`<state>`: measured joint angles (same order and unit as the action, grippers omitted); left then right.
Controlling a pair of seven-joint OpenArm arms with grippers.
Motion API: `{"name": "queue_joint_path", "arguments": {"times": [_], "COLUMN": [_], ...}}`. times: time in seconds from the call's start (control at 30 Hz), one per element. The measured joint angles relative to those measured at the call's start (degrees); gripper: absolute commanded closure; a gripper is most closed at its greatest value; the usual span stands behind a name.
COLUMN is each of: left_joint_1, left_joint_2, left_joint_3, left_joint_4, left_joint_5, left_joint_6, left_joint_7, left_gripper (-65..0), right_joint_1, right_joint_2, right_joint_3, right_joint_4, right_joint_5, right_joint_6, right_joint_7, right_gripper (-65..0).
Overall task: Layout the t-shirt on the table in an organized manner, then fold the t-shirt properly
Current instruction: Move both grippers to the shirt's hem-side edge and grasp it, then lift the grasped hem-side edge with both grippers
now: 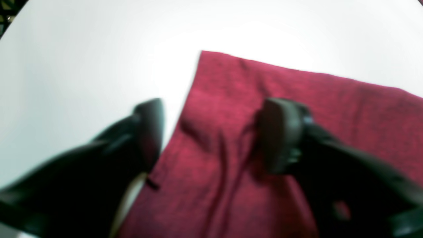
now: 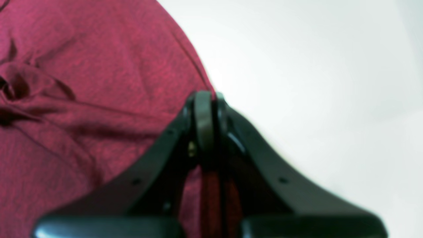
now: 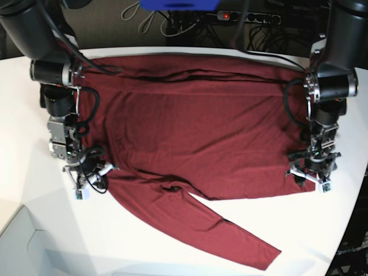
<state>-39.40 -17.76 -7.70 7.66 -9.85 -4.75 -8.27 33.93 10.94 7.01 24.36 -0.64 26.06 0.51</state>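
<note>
Shirt (image 3: 201, 138) — edge in claw (image 2: 211, 132) (right)

lab-like space, loose cables (image 3: 163, 29)

bare desk (image 3: 46, 230) gives open passage at near left and near right; the near sleeve (image 3: 230, 233) lies between them.

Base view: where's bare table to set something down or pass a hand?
Bare table: left of the sleeve, below the right gripper; also between sleeve, shirt hem and left gripper. Crowded: the middle, under shirt, and around both grippers.
</note>
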Motion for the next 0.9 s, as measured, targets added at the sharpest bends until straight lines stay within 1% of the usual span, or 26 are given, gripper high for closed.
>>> {"name": "queue_joint_path", "arguments": {"times": [0.1, 0.17, 0.27, 0.33, 0.4, 0.47, 0.53, 0.6, 0.7, 0.77, 0.83, 0.9], "left_joint_1": [0.02, 0.02, 0.0, -0.04, -0.33, -0.9, -1.16, -1.27, -1.25, -1.25, -1.25, -0.61], "left_joint_2": [0.63, 0.63, 0.46, 0.46, 0.46, 0.46, 0.48, 0.52, 0.61, 0.74, 0.81, 0.9], "left_joint_3": [0.0, 0.0, -0.02, -0.07, -0.13, -0.2, -0.24, -0.24, -0.24, -0.24, -0.33, -0.35], "left_joint_4": [0.28, 0.33, 0.37, 0.37, 0.37, 0.35, 0.35, 0.35, 0.31, 0.31, 0.33, 2.29], "left_joint_5": [0.26, 0.46, 0.22, 0.2, 0.2, 0.22, 0.22, 0.17, 0.2, 0.17, 0.2, -1.22], "left_joint_6": [-0.2, -0.24, -0.22, -0.22, -0.22, -0.17, -0.17, -0.15, -0.15, -0.13, -0.15, -0.13], "left_joint_7": [-0.13, 0.07, 0.2, 0.26, 0.59, 1.6, 2.03, 1.99, 2.01, 2.08, 1.97, 2.58], "left_gripper": [-12.1, 0.0, -1.7, 0.0, -0.2, -0.1, -0.1, -0.1, -0.1, -0.1, -0.1, -0.1], "right_joint_1": [0.0, 0.0, 0.0, 0.0, 0.13, -0.2, -1.46, -4.15, -7.89, -9.31, -10.23, -11.72], "right_joint_2": [0.0, 0.0, 0.02, 0.02, 0.02, 0.0, -0.07, -0.07, -0.04, -0.02, -0.15, -0.26], "right_joint_3": [0.0, 0.0, 0.0, 0.33, 0.33, 0.33, 0.31, 0.31, 0.28, 0.26, 0.26, 0.26], "right_joint_4": [0.0, 0.0, 0.04, 0.13, 0.13, 2.21, 6.08, 10.95, 17.75, 22.08, 26.4, 30.34], "right_joint_5": [0.02, 0.02, 0.02, 0.02, 0.02, -0.2, -0.94, -1.55, -1.75, -1.97, -1.79, -1.55], "right_joint_6": [0.0, 0.02, 0.02, 0.17, 0.2, 0.22, 0.22, 0.24, 0.44, 0.46, 0.42, 0.42], "right_joint_7": [0.0, 0.02, 0.02, 0.0, -0.13, -1.97, -4.37, -5.4, -6.05, -7.74, -8.07, -8.09], "right_gripper": [0.0, 0.0, 0.0, 0.0, 0.0, 0.0, 0.0, 0.0, 0.0, 0.0, 0.0, 0.0]}}
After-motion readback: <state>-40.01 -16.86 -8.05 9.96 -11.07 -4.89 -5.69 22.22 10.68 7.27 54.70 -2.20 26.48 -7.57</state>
